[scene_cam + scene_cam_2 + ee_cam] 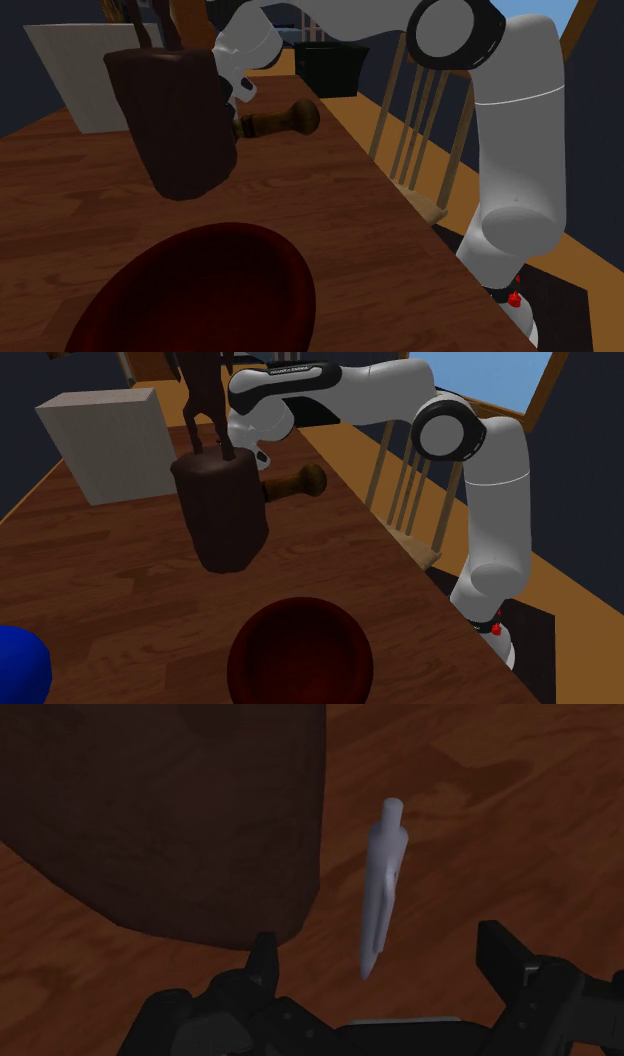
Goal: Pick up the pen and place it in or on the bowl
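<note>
A pale grey pen [382, 889] lies on the brown wooden table [500, 824], close beside a tall dark brown block [170, 814]. My gripper [383, 962] hangs over the pen's near end, open, with one black finger on each side of it and neither touching it. The dark red bowl [205, 295] sits near the table's front edge in the shoulder view, well short of the block [175, 120]. It is also in the second exterior view, as the bowl [300, 652] in front of the block [220, 512]. The block hides my fingers in both of those views.
A brown wooden turned piece [285, 120] lies behind the block. A white box [80, 75] stands at the back left, a black box [330, 65] at the far end. A wooden chair [420, 130] stands by the table's right edge. A blue thing [20, 662] sits front left.
</note>
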Tool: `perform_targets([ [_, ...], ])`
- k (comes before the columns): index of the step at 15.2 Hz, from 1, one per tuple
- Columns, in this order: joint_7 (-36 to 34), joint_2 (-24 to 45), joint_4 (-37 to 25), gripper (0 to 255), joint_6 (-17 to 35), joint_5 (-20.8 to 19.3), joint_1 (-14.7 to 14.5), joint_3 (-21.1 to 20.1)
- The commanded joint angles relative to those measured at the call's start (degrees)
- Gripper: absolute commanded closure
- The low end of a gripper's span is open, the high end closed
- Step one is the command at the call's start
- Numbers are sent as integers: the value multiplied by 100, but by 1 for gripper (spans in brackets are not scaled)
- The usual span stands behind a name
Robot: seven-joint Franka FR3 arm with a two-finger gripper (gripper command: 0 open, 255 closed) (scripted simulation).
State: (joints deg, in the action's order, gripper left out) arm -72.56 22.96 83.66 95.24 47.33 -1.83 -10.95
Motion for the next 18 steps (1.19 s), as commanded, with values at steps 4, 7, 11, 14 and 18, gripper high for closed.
perform_targets([
  [4,11,-10,47,0,27,9,-20,-11],
  [7,12,-13,52,255,29,10,-22,-10],
  [11,34,-24,88,255,44,13,-19,-9],
  [14,34,-29,95,255,46,14,-20,-9],
  [18,-82,-29,-63,255,-64,3,-15,-11],
])
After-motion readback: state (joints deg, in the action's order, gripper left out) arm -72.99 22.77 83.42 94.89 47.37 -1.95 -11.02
